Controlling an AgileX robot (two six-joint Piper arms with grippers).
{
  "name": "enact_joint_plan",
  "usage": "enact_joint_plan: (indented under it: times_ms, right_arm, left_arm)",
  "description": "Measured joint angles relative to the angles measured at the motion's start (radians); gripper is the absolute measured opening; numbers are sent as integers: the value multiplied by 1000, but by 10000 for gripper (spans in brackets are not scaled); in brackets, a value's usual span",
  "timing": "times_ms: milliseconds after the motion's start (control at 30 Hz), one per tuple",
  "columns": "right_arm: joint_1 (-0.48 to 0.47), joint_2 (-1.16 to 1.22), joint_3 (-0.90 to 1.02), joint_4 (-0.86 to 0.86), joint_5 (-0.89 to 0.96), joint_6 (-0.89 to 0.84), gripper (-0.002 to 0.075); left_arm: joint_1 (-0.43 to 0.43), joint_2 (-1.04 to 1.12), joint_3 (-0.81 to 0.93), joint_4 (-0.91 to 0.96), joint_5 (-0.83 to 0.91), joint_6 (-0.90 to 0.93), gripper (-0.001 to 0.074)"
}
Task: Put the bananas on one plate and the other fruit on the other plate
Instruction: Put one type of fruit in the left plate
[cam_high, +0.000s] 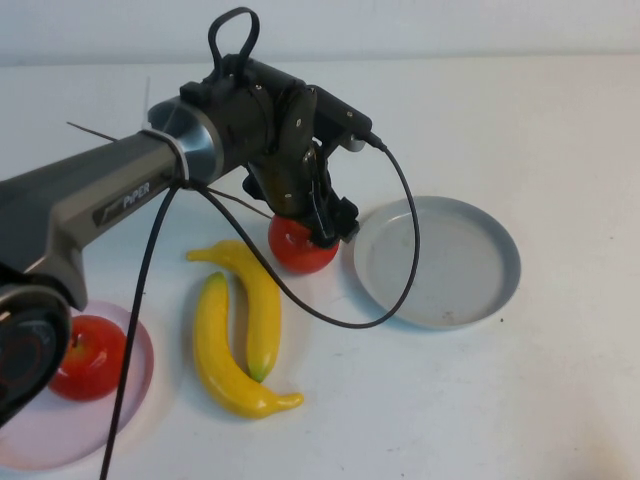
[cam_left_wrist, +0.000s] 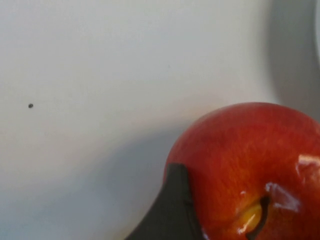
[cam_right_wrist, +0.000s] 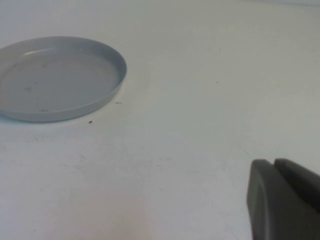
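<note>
We see the left gripper (cam_high: 318, 222) spread around an apple (cam_high: 300, 245) at the grey plate's (cam_high: 500, 262) nine o'clock, the right gripper (cam_right_wrist: 282, 200) pressed together above the table (cam_right_wrist: 200, 100).

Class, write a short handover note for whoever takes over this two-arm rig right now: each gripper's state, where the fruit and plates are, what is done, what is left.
Left gripper: down over the loose apple on the table, jaws around it, grip not confirmed.
Right gripper: shut, holding nothing, parked above bare table, away from the fruit.
Grey plate: holds nothing.
Pink plate: holds the other apple.
Two bananas: side by side on the table, between the plates.
Done: one apple plated.
Left: move the second apple to the pink plate, both bananas to the grey plate.
</note>
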Motion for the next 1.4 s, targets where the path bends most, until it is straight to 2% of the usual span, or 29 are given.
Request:
enact_joint_plan:
  times_ms: [333,467,600,767,967,1133,1267,1400]
  right_arm:
    - [0,0,0,0,0,0,-15]
    - [0,0,0,0,0,0,-15]
    - [0,0,0,0,0,0,-16]
    - [0,0,0,0,0,0,-17]
    - [0,0,0,0,0,0,-17]
    - [0,0,0,0,0,0,-17]
    - [0,0,0,0,0,0,-17]
    - [0,0,0,0,0,0,-17]
  left_arm:
    - [2,-129,0,4,89,0,573]
    - [7,-250,0,8,207,-55,573]
    - [53,-402,49,12,316,-130,573]
    - [150,-601,263,43,343,-172,573]
    - [316,-842,579,45,335,-238,573]
    - [453,-981,819,49,222,-268,573]
    - [509,-1026,951,49,98,-272,573]
    - [527,-1013,1046,44,31,-272,572]
